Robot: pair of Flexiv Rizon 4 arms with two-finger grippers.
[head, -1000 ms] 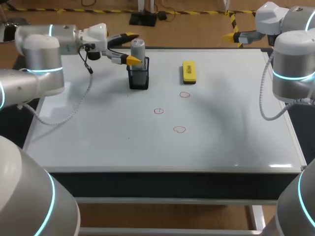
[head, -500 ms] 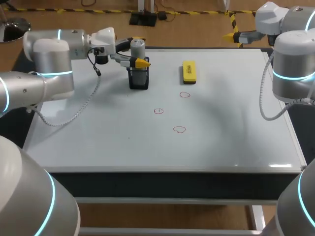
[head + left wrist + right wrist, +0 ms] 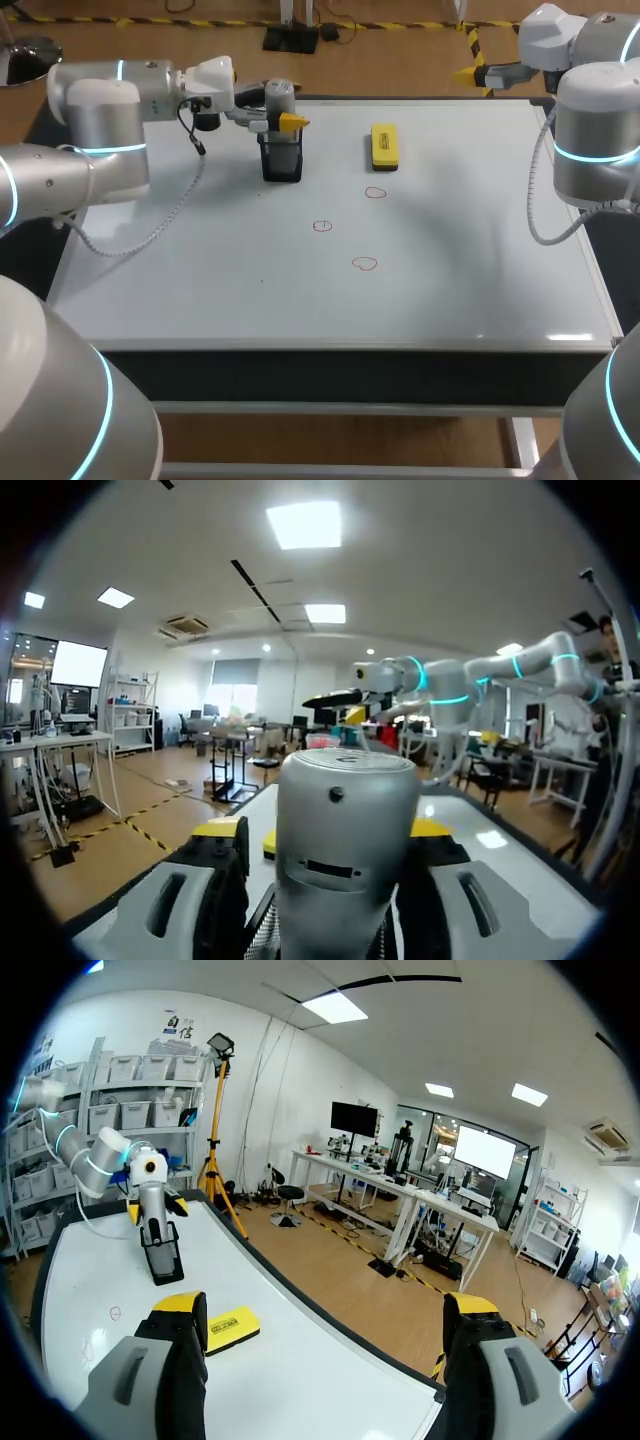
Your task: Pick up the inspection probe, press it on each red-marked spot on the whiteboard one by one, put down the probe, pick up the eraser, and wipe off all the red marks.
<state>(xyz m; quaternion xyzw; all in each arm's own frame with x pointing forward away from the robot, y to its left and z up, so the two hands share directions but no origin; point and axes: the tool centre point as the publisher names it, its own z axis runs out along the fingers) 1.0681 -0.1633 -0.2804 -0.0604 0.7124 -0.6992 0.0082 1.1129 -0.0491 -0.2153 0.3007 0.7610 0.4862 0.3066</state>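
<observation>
Left fingers [image 3: 292, 122] nearer than before, tight on the probe [image 3: 280, 97] (right fingers [image 3: 172, 1355] wide apart).

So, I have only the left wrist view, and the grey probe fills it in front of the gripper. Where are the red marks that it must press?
Observer: The head view shows three red marks on the whiteboard, all nearer to the robot than the probe.
Operator: Is the probe lifted already?
Observer: No, it stands upright in its black holder.
Operator: And the eraser?
Observer: It lies flat, right of the holder, apart from it.
</observation>
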